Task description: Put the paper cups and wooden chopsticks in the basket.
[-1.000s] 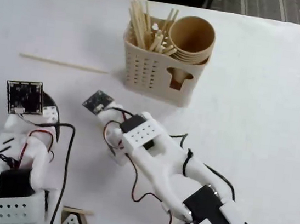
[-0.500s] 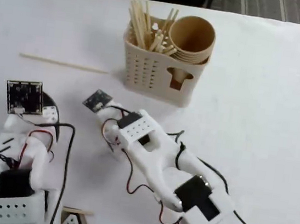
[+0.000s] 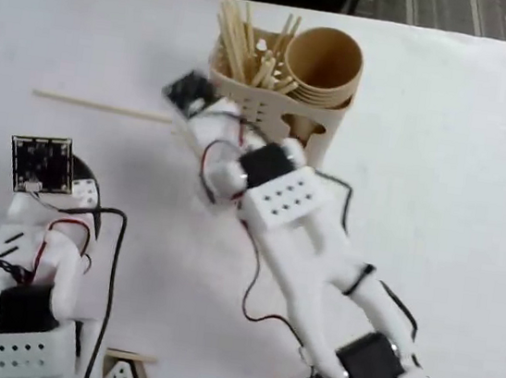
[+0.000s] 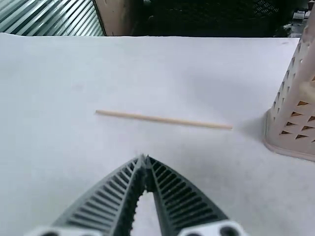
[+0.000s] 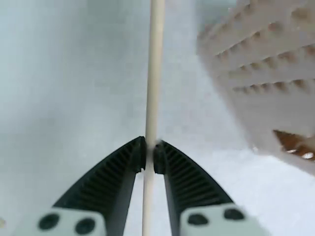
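Observation:
One loose wooden chopstick [image 3: 105, 106] lies on the white table, left of the basket [image 3: 275, 131]. The basket holds stacked paper cups [image 3: 324, 63] and a bundle of chopsticks [image 3: 248, 49]. My right gripper [image 3: 189, 129] holds another chopstick by the basket's left side. In the right wrist view, my right gripper [image 5: 149, 150] is shut on the chopstick [image 5: 156, 64], with the basket [image 5: 266, 64] close beside it. My left gripper [image 4: 144, 159] is shut and holds nothing, low over the table short of the loose chopstick [image 4: 162, 119].
The left arm [image 3: 34, 254] sits folded at the front left with its cables. The right arm [image 3: 318, 263] stretches diagonally across the middle of the table. The basket's wall [image 4: 295, 113] stands close to the chopstick's end.
The right arm has swung away from the front middle toward the basket's left side, and its gripper now holds a second chopstick. The left arm has not moved.

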Controlling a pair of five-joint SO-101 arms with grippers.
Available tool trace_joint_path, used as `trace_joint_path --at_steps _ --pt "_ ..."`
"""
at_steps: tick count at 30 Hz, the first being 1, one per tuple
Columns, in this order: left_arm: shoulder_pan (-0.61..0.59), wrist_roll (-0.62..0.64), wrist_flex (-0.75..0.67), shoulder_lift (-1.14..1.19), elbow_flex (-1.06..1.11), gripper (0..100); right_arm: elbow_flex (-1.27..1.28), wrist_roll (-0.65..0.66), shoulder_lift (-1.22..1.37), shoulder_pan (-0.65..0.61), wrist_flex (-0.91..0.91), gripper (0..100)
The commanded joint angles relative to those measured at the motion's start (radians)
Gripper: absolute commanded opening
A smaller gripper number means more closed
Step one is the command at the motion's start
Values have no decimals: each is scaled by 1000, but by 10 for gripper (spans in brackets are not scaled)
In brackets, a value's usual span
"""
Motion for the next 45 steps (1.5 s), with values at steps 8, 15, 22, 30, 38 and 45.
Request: trace_joint_path --at_steps 8,15,22,30,38,45 --pt "-8 8 -23 -13 -3 24 -381 -133 -111 102 -185 17" --pt "-8 6 -23 -13 -3 24 -342 -255 -93 156 -604 18" --pt "-8 6 -23 -13 -3 24 -218 -218 -45 199 -932 18" --pt "-8 5 -23 -15 6 24 -64 -216 61 234 -1116 19" --pt "-19 8 -43 -15 12 24 -163 -216 71 209 -895 170" --pt "-150 71 -75 -15 5 24 -282 -103 45 76 -634 112"
